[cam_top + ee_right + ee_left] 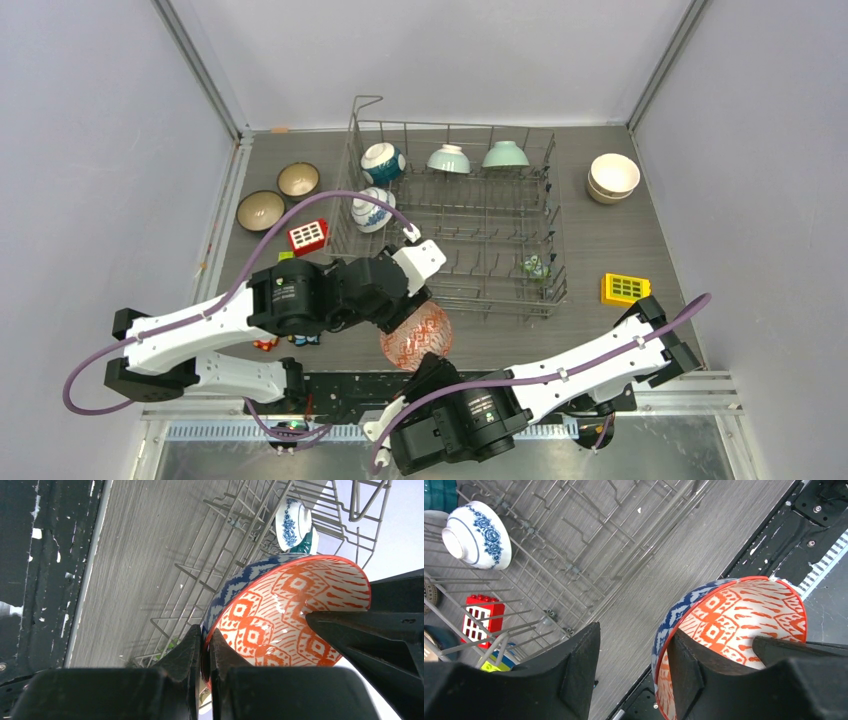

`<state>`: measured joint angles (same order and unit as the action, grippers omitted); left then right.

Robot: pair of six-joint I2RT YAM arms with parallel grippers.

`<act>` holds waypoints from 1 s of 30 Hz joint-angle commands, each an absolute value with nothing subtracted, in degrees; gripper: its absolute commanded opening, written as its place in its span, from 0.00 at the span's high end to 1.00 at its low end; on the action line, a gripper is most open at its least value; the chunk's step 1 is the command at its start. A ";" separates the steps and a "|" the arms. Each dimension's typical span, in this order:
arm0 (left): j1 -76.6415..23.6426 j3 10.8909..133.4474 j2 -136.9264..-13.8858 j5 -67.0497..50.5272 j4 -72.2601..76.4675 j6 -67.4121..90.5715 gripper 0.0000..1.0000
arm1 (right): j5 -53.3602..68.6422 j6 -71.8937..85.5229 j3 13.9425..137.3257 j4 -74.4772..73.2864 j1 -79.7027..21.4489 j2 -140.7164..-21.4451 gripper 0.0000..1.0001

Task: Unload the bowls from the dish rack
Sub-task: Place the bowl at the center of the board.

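The orange-patterned bowl [416,335], blue on its outside, is tipped on its side just near of the dish rack [480,215], over the near edge of the table [620,235] between the two arms; the right gripper [206,632] has its fingers pinched together on the bowl's rim, one inside and one outside; the left gripper [634,632] has its fingers apart, one reaching inside the bowl, the other well clear outside, clamping nothing; in the rack, two blue-and-white bowls [382,162] sit at the far left and two pale green bowls [505,154] along the far row; two brown bowls [298,180] rest left of the rack, a cream stack [613,177] far right.
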<state>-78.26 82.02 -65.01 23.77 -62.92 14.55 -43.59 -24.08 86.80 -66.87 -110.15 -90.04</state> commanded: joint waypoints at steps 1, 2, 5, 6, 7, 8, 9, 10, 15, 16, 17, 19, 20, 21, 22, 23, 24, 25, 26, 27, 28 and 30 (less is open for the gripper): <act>-78.12 82.44 -64.79 23.46 -60.76 14.08 0.50 | -45.70 -24.90 88.44 -66.23 -110.40 -88.97 0.99; -78.08 82.42 -64.90 23.27 -60.67 14.06 0.52 | -45.78 -24.92 88.42 -66.26 -110.45 -88.99 0.99; -78.13 82.35 -64.96 22.75 -60.41 13.90 0.60 | -45.96 -24.80 88.17 -66.14 -110.40 -88.78 0.99; -78.13 82.43 -64.97 22.56 -60.38 13.80 0.64 | -46.09 -24.71 88.01 -66.13 -110.39 -88.69 0.99; -78.14 82.52 -64.93 22.44 -60.38 13.68 0.66 | -46.17 -24.60 87.86 -66.10 -110.47 -88.61 0.99; -78.14 82.55 -64.96 22.42 -60.38 13.56 0.68 | -46.21 -24.53 87.81 -66.12 -110.40 -88.60 0.99; -78.12 82.53 -64.95 22.39 -60.34 13.41 0.73 | -46.38 -24.56 87.80 -66.10 -110.39 -88.62 0.99; -78.08 82.65 -65.03 22.41 -60.42 13.30 0.77 | -46.55 -24.53 87.88 -66.08 -110.42 -88.67 0.99; -78.10 82.91 -64.89 22.09 -60.26 13.25 1.00 | -47.03 -24.63 88.06 -65.96 -110.44 -88.82 0.99; -78.10 82.82 -64.78 22.02 -60.17 13.25 1.00 | -47.23 -24.63 88.14 -65.88 -110.40 -88.84 0.98; -78.13 82.75 -64.58 21.93 -60.05 13.19 1.00 | -47.40 -24.61 88.22 -65.94 -110.44 -88.93 0.97; -78.11 82.66 -64.31 21.97 -59.71 13.26 1.00 | -47.69 -24.58 88.24 -65.86 -110.45 -89.00 0.93; -78.08 82.62 -64.11 21.96 -59.57 13.27 1.00 | -47.83 -24.55 88.24 -65.72 -110.43 -88.95 0.90; -78.09 82.62 -63.93 21.93 -59.40 13.27 1.00 | -48.01 -24.53 88.24 -65.68 -110.43 -88.98 0.87; -78.13 82.55 -63.74 21.97 -59.23 13.35 1.00 | -48.11 -24.47 88.23 -65.66 -110.40 -88.97 0.84; -78.08 82.51 -63.55 21.95 -58.91 13.36 1.00 | -48.23 -24.48 88.24 -65.73 -110.41 -88.95 0.81; -78.17 82.43 -63.31 21.97 -58.60 13.43 1.00 | -48.33 -24.36 88.24 -65.70 -110.42 -88.95 0.78; -78.12 82.30 -63.07 21.97 -58.36 13.48 1.00 | -48.46 -24.30 88.24 -65.67 -110.42 -89.01 0.76; -78.11 82.19 -62.85 21.92 -58.05 13.59 1.00 | -48.51 -24.27 88.24 -65.66 -110.44 -89.03 0.74; -78.05 82.10 -62.62 21.95 -57.79 13.69 1.00 | -48.66 -24.22 88.24 -65.65 -110.40 -89.05 0.72; -78.07 82.03 -62.48 21.96 -57.56 13.76 1.00 | -48.81 -24.19 88.24 -65.72 -110.47 -89.04 0.69; -78.12 81.95 -62.27 21.99 -57.25 13.87 1.00 | -48.98 -24.07 88.24 -65.66 -110.41 -89.08 0.64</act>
